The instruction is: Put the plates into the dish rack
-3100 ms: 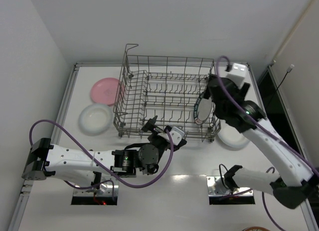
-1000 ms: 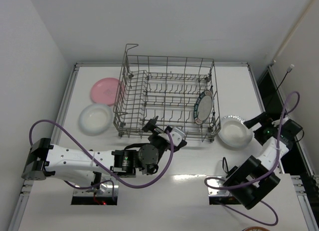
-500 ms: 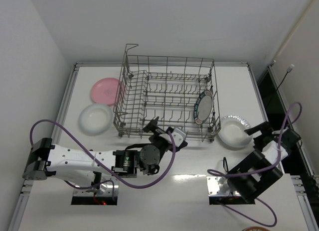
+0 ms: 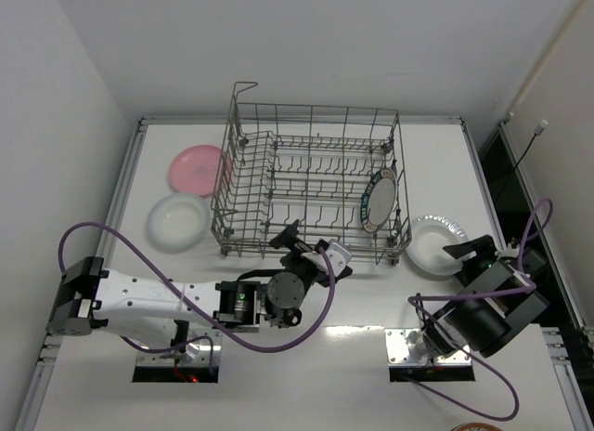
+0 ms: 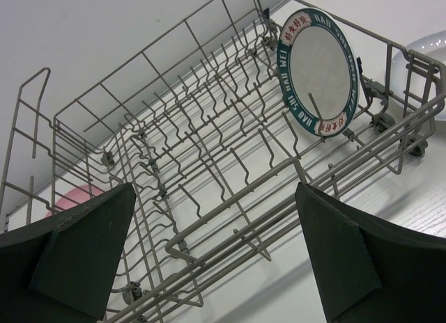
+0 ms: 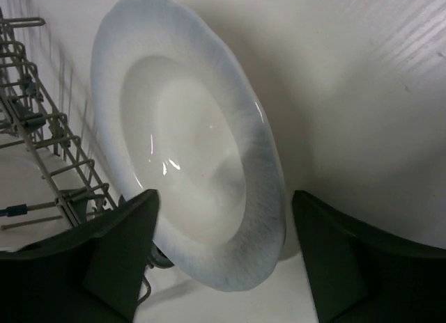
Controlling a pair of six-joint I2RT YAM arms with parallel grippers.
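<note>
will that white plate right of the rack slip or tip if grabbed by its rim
Likely slippery: the white plate has a glossy glaze with highlights. Probably stiff but breakable, since it looks ceramic. Its deep well and wide rim may make it tilt when the right tool lifts one edge.

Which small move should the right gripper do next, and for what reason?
Probably close the right gripper on the near rim of the white plate. In the right wrist view its fingers stand wide apart on either side of that rim, gripping nothing yet. The plate lies on the table beside the dish rack, which holds only the teal-rimmed plate.
</note>
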